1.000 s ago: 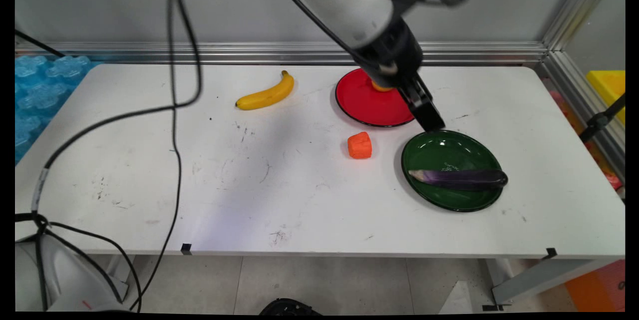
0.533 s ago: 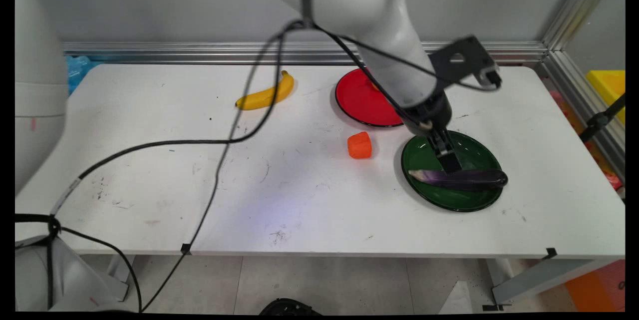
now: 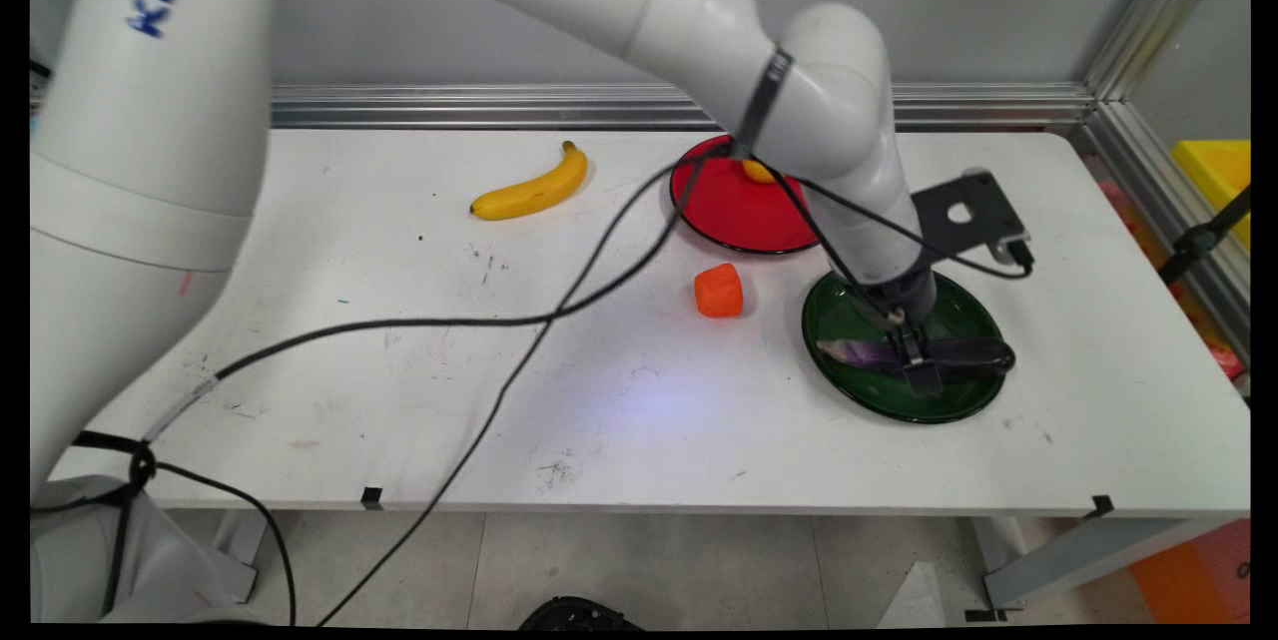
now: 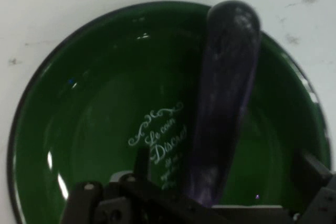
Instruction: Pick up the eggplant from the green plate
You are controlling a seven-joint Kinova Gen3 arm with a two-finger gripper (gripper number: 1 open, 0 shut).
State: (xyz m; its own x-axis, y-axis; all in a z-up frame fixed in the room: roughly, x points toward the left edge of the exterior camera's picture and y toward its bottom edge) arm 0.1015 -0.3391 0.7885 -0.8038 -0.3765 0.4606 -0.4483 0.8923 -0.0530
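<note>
One gripper (image 3: 921, 372) over eggplant (image 4: 223, 108), finger spread unclear; green plate (image 4: 79, 103) lettered "Le coin"

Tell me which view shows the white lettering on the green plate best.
The hand view: the green plate fills it, and its white script lies beside the eggplant. The main view shows the green plate and eggplant under the pincer, but no lettering.

glossy green plate (image 4: 63, 129), smooth shiny eggplant (image 4: 226, 93)
</note>
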